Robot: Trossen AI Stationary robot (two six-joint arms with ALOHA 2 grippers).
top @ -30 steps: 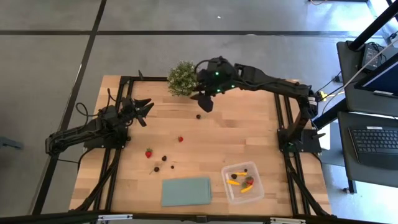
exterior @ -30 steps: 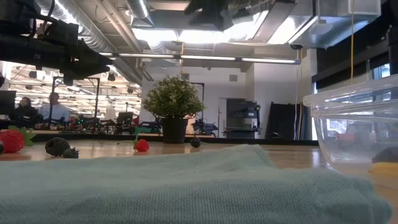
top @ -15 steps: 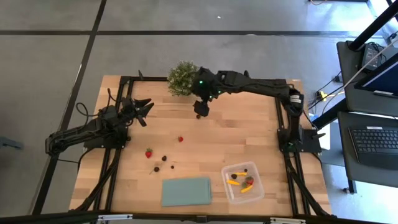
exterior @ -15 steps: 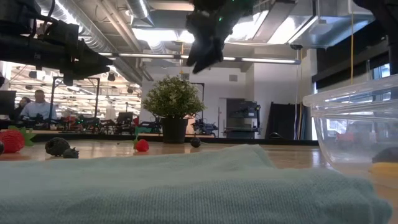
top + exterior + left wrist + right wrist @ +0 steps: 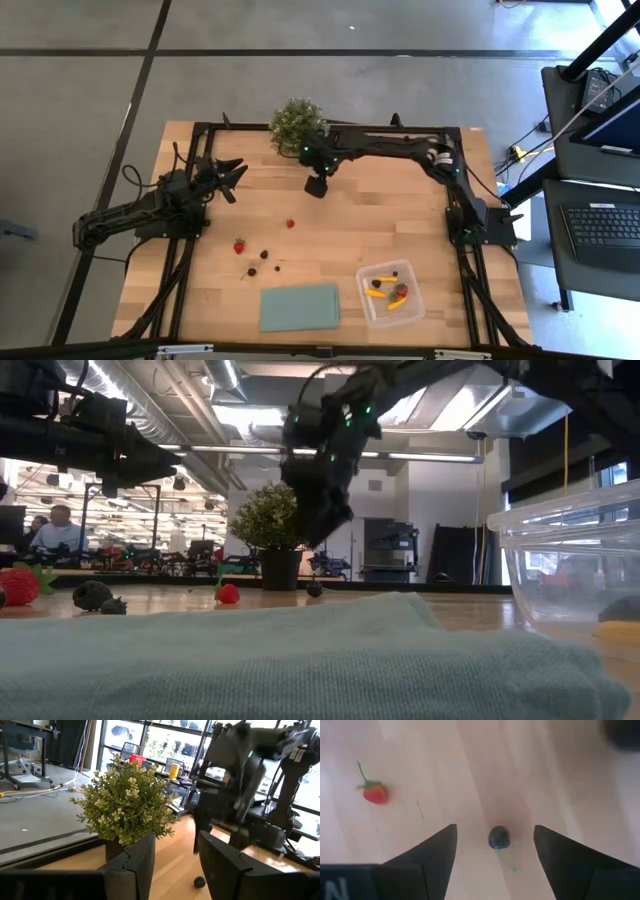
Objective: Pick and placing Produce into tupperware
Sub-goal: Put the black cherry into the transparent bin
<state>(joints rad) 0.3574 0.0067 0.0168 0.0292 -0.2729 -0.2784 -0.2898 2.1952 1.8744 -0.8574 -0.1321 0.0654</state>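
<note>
The right gripper [image 5: 317, 186], fingers spread apart and empty, hangs directly above a small dark round berry [image 5: 498, 837] on the pale wooden table [image 5: 400, 220], near the bushy green potted plant [image 5: 291, 124]. To do this well, descend straight so the berry stays centred between the fingers, then close gently; it could roll. The clear square plastic tupperware [image 5: 391, 293] sits well apart, at the near right. The left gripper [image 5: 229, 177] waits half-open at the left.

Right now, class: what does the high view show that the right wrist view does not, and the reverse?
Only the high view shows the tupperware, the pale-green sheet and the waiting left gripper. Only the right wrist view shows the dark berry lying between the open fingers. Both show the right gripper and a lone strawberry.
</note>
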